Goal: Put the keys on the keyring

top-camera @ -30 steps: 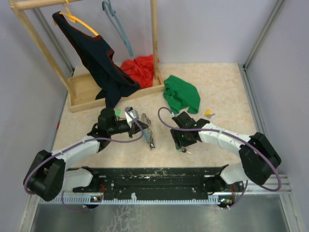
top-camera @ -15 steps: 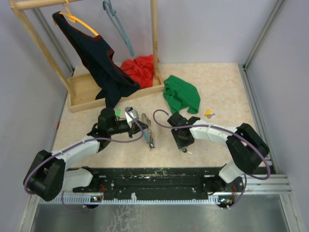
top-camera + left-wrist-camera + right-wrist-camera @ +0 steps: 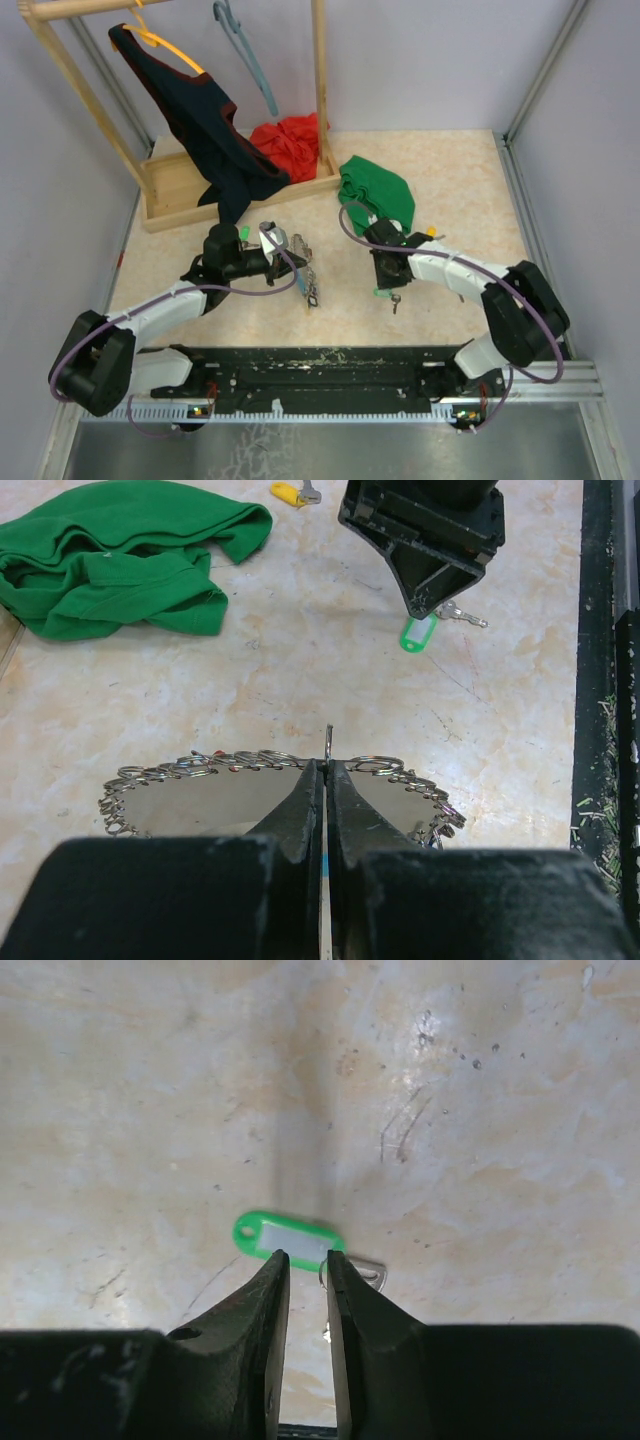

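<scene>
From above, my left gripper (image 3: 272, 240) is clamping the keyring (image 3: 305, 272), which is trailing toward 4 o'clock on the surface (image 3: 450, 180). My right gripper (image 3: 386, 284) is hovering at a green-tagged key (image 3: 386, 294). A yellow-tagged key (image 3: 431, 234) is lying at 1 o'clock of it.

In my left wrist view, the jaws are pinching the ring's wire.

In my right wrist view, the jaws are standing almost together, with the green tag at 12 o'clock off their tips. They are not gripping anything.

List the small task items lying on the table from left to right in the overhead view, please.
green-tagged key → keyring → green-tagged key → yellow-tagged key
</scene>
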